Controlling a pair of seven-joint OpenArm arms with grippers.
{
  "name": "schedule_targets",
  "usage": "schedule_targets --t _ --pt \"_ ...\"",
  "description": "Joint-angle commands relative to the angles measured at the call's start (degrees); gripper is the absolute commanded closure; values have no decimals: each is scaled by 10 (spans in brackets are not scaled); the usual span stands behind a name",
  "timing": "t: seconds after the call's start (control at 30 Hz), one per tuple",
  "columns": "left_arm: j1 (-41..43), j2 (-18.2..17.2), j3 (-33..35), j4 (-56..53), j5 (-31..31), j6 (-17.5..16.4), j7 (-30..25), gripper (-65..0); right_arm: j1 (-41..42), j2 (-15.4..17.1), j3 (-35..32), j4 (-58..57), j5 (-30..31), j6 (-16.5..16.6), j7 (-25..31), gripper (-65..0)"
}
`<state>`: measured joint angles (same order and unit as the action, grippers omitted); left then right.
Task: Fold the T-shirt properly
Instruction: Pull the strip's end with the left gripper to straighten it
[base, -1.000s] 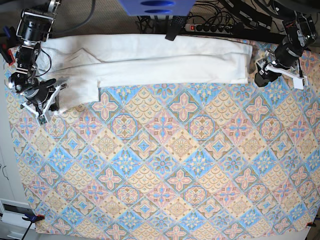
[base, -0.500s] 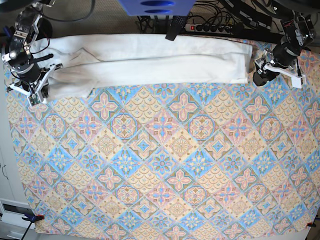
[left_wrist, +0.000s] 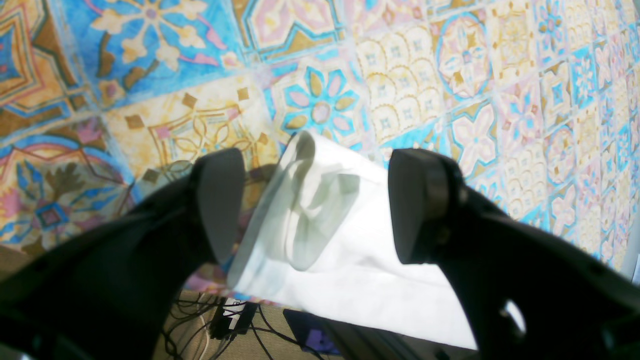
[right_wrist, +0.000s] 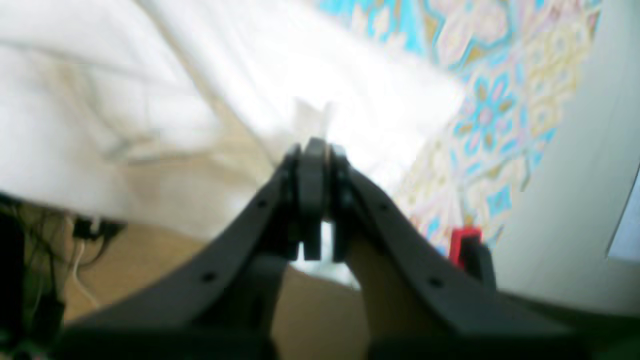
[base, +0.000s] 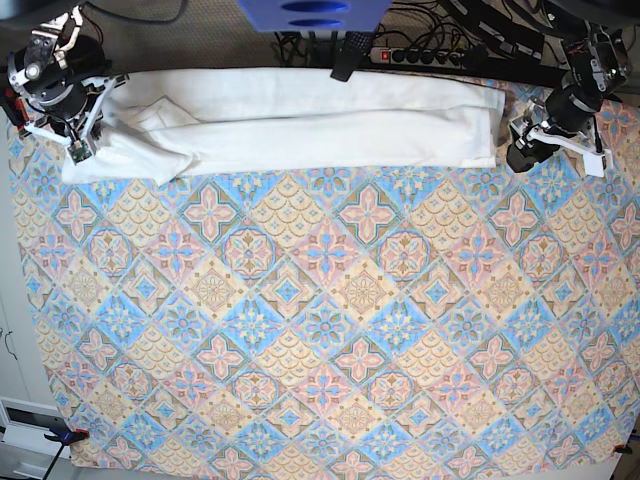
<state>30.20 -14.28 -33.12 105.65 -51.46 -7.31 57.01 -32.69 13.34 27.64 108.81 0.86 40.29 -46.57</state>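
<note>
Left jaws (left_wrist: 317, 207) spread wide, empty; right jaws (right_wrist: 320, 200) closed, pinching the T-shirt (base: 330, 140) (seemingly): draw that corner taut before laying it flat.

Bright white, the T-shirt (base: 330, 142) shows plain against a counter (base: 320, 330) patterned all over in diamond-set tiles: blue, pink and cream-yellow, with flowers, stars and scallops. And the claws (left_wrist: 317, 207) are black!
</note>
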Motion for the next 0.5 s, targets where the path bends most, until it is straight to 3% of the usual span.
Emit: schedule_targets --t 0.0,0.13,0.27,0.47 --pt "1 -8 -3 7 -7 -2 -8 -415 -2 9 3 9 1 -3 -8 -11" --pt "1 -11 -3 7 -6 -2 -8 -419 -2 9 5 9 0 -3 -45 -85" --pt "1 -32 6 6 7 -2 -7 -420 -2 9 25 10 0 -3 -46 -157" --pt "0 -104 67 -32 8 -2 -7 -421 -2 9 49 10 0 -3 -46 -170"
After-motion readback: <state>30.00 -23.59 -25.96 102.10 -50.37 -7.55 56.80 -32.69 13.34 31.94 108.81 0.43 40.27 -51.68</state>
